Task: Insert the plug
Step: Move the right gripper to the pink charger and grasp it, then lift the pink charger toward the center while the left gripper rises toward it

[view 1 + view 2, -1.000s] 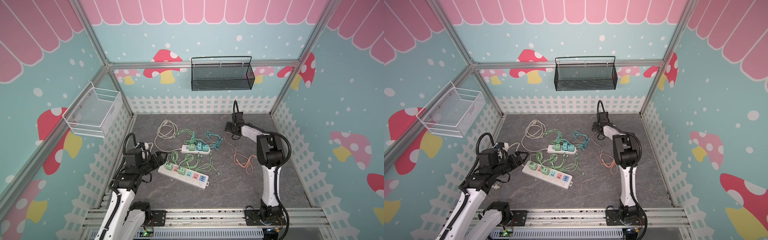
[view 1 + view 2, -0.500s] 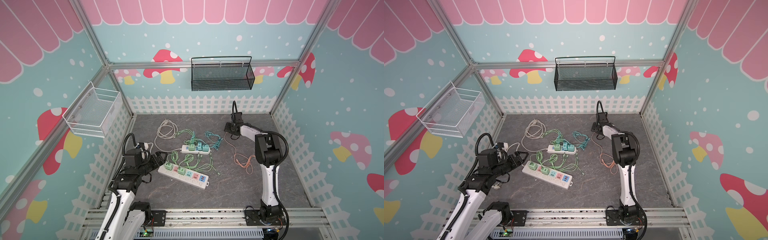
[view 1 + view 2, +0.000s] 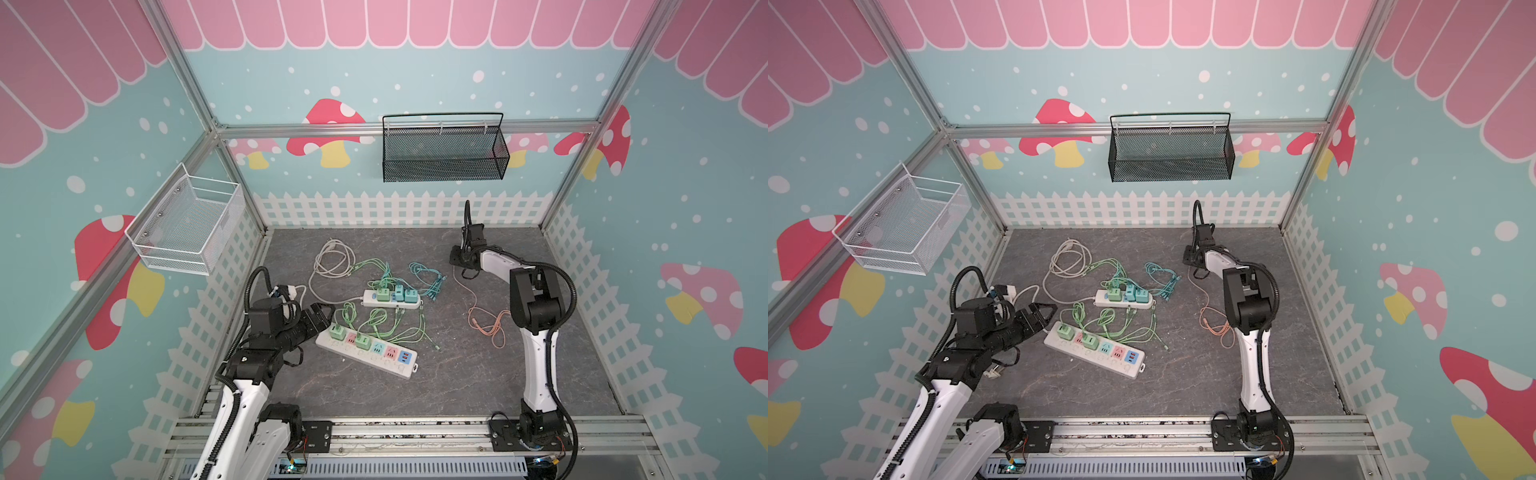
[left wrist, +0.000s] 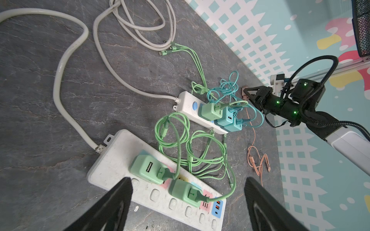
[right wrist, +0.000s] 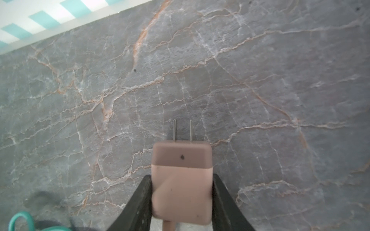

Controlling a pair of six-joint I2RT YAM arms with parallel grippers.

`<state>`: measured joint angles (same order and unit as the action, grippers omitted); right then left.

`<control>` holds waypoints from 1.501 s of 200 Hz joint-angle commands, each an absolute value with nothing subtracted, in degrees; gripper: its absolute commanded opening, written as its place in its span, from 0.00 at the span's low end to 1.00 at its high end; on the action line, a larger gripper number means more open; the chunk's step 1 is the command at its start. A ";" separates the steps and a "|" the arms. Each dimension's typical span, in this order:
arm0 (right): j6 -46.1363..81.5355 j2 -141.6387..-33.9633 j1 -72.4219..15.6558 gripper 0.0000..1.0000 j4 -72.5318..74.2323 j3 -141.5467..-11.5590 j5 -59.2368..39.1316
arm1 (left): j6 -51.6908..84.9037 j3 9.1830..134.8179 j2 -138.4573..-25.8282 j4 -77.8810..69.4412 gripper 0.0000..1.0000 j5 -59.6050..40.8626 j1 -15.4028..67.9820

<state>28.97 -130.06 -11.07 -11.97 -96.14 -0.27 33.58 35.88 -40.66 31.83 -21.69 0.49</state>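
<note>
My right gripper pinches the pink plug far behind the long power strip, 2 prongs pointing straight ahead along the counter. My left gripper is open above that strip.

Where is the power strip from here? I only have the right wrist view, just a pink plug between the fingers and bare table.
Observer: The right gripper, shut on the pink plug, sits low near the back fence, on the right. In both top views the long power strip lies front left of it, well apart.
Operator: Any free sockets on it?
Observer: Two green chargers fill sockets near its cable end. The sockets toward the other end look empty.
Operator: Is the left arm in the way?
Observer: The left gripper is open with nothing between its fingers, at the strip's cable end.
</note>
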 commanded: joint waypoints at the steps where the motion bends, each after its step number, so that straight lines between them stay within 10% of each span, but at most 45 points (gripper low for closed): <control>1: 22.77 -125.72 -10.81 0.33 -12.32 -95.00 -2.15 | 32.60 35.77 -40.60 30.81 0.88 -22.45 0.23; 114: 8.99 -99.56 -15.46 0.26 -2.17 -79.85 -27.94 | 37.23 41.07 -47.88 20.88 0.88 -40.43 0.25; 300: -5.14 -83.70 -36.40 0.22 -7.54 -75.22 -40.45 | 32.61 54.97 -59.15 17.81 0.82 -47.21 14.56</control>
